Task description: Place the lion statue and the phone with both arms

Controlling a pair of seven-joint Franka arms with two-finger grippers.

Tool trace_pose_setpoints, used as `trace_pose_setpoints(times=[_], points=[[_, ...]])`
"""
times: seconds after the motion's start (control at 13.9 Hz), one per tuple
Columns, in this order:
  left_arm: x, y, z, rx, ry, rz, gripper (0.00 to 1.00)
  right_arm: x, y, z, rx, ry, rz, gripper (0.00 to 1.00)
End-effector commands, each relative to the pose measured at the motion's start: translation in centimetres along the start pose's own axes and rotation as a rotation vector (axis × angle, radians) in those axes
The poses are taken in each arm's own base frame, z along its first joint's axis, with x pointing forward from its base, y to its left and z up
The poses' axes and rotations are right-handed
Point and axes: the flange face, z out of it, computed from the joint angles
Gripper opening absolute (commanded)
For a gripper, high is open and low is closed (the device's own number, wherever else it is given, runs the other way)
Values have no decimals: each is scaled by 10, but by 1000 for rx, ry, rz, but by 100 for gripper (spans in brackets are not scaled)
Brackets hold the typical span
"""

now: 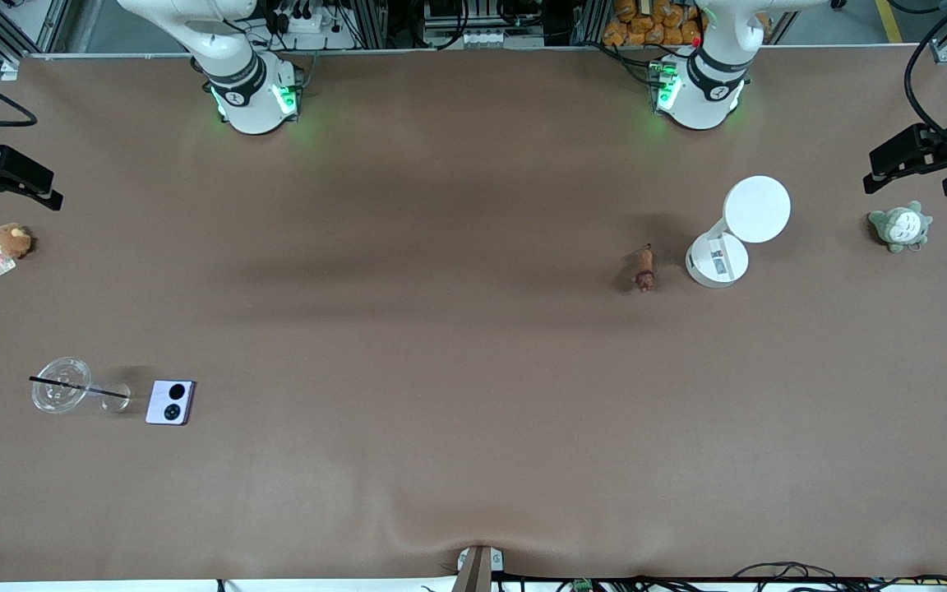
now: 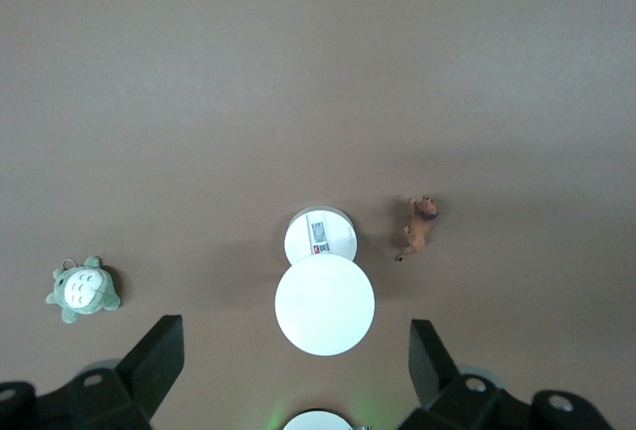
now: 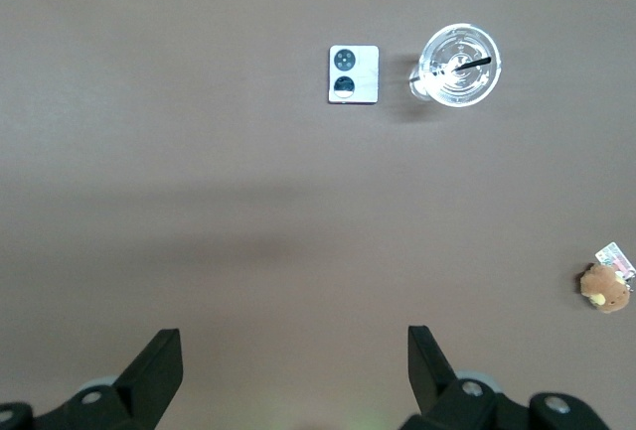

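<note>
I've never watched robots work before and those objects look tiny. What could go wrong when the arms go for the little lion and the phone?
The lion statue is small and stands close beside a white stand, so the open left gripper might bump that stand. The phone lies flat next to a clear cup with a straw; the open right gripper could struggle to grasp it or knock the cup over.

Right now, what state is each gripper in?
Left gripper: open, holding nothing, high above the table near the green plush toy.
Right gripper: open, holding nothing, above bare table.
</note>
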Motion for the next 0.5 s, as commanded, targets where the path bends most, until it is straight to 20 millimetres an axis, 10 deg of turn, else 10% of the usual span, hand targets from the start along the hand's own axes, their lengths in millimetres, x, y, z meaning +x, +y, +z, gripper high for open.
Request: trace_pose_setpoints(times=[0.0,0.43], points=[[-1,0,-2,11,-8,2,100,-5,6,-6,23,6,25,100],[-1,0,-3,9,-6,2,100,-4,6,-5,23,1,24,100]])
